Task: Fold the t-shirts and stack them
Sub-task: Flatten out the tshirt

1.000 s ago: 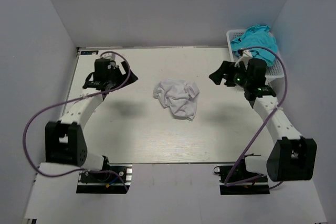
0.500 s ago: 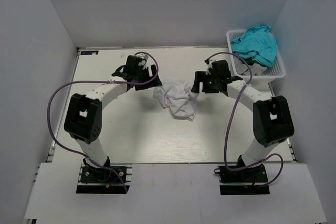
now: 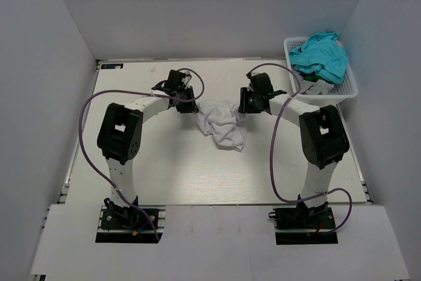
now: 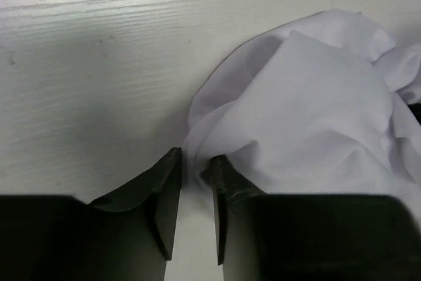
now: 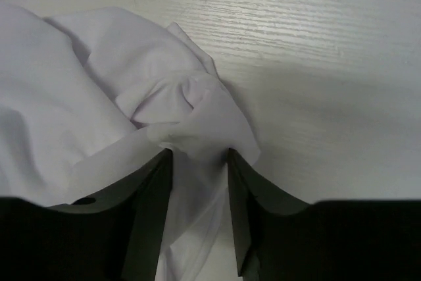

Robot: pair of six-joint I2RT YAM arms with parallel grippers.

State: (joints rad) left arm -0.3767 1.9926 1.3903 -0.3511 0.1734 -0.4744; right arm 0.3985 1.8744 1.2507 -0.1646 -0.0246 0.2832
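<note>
Centrally, one crumpled white t-shirt (image 3: 222, 123).

high rear overview — two close wrist views, all on the t-shirt (image 3: 222, 123)

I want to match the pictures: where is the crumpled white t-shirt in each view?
Top external: white t-shirt at tabletop centre.
Left wrist: t-shirt fills right half, edge at the fingertips.
Right wrist: t-shirt fills left half, reaching between the fingers.
Shared landmark: the pale tabletop.
</note>
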